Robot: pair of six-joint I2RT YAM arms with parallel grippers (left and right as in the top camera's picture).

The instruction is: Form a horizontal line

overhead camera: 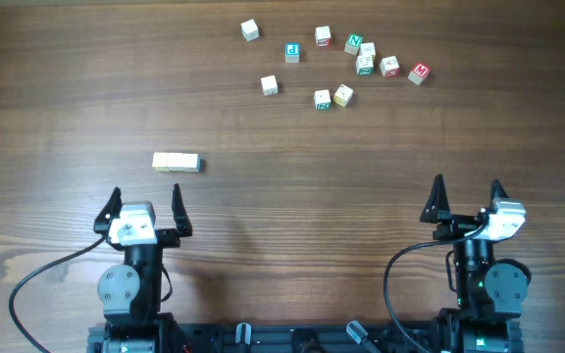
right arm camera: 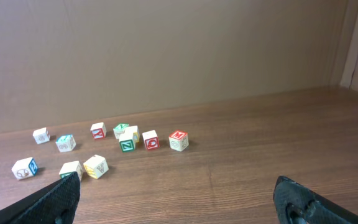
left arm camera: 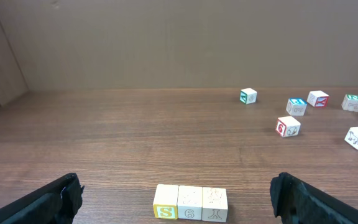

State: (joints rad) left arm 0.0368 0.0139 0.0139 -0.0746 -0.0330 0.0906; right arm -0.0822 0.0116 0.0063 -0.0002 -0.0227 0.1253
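Note:
The horizontal line [overhead camera: 177, 162] is a short row of three pale cream cubes touching side to side, on the table left of centre. It also shows in the left wrist view [left arm camera: 190, 202], with S, 6 and X on the near faces. My left gripper [overhead camera: 144, 206] is open and empty, just below the row and a little to its left; in its own view [left arm camera: 176, 199] the row lies between the fingers, ahead of them. My right gripper [overhead camera: 467, 196] is open and empty at the lower right, far from any cube [right arm camera: 176, 196].
Several loose lettered cubes [overhead camera: 351, 59] lie scattered at the back, centre to right, also seen in the right wrist view [right arm camera: 126, 140]. A lone white cube [overhead camera: 269, 85] lies nearest the row. A brown wall [left arm camera: 179, 43] stands beyond the table.

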